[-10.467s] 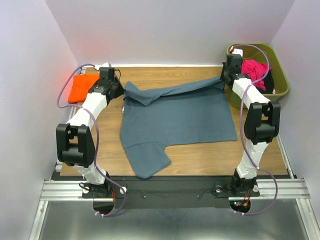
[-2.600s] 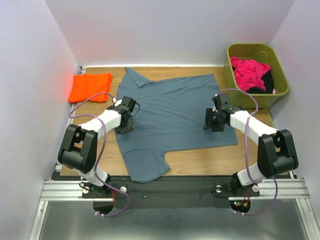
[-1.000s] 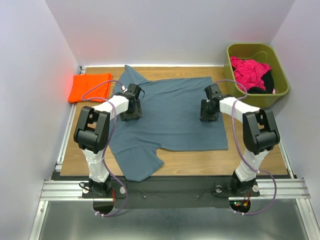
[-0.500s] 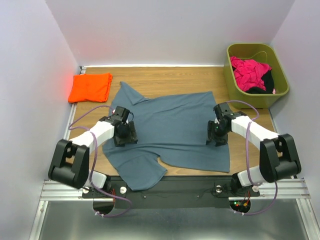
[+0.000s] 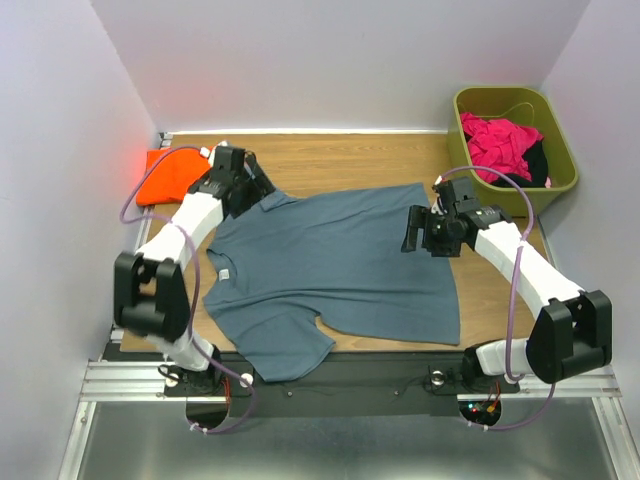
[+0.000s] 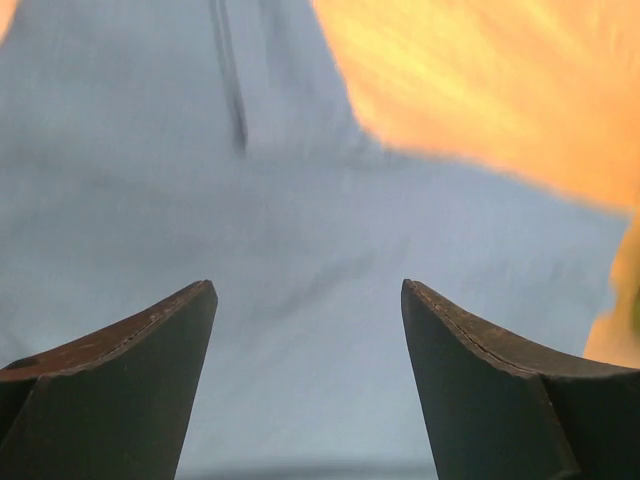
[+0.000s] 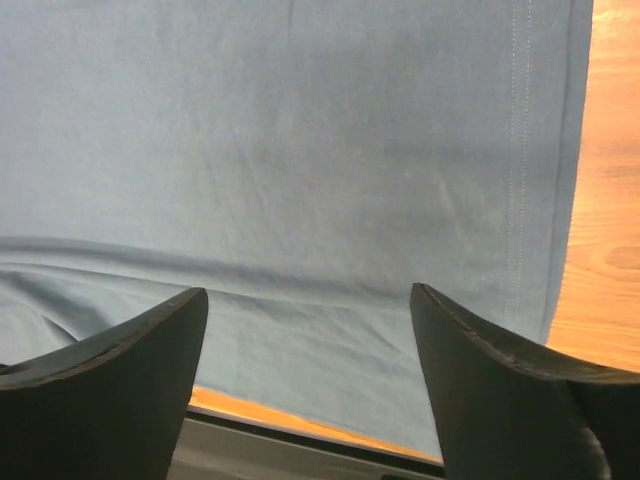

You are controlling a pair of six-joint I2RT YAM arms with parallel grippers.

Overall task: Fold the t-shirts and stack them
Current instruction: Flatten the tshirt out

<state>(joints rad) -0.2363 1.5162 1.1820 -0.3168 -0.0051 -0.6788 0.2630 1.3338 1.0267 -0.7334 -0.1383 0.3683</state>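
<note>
Top external view: shows a blue-grey shirt [image 5: 335, 265] spread nearly flat across the middle of the wooden bench [image 5: 360, 155], neck end toward the left with a small white tag [image 5: 228, 272] showing, hem toward the right. Has one sleeve at the far left corner and the other reaching the near edge of the bench. Shows an orange shirt [image 5: 168, 176] folded small at the far left corner of the bench, apart from the blue-grey one. Places the left tool [image 5: 252, 188] at the far sleeve of the blue-grey shirt, just beside the orange shirt. Places the right tool [image 5: 412, 232] at the far right corner of the blue-grey shirt, near the hem. Shows an olive bin [image 5: 560, 182] at the far right, with pink clothes [image 5: 497, 140] heaped inside.

Left wrist view, blurred: finds the left tool [image 6: 307, 290] spread wide, nothing pinched, with blue-grey cloth below and between the fingers. Shows an orange blur at the upper right, too soft to name.

Right wrist view: finds the right tool [image 7: 308, 290] spread wide too, nothing pinched, above smooth blue-grey cloth with a stitched hem running down the right side and bare bench beyond it. Cannot tell whether either tool touches the cloth.
</note>
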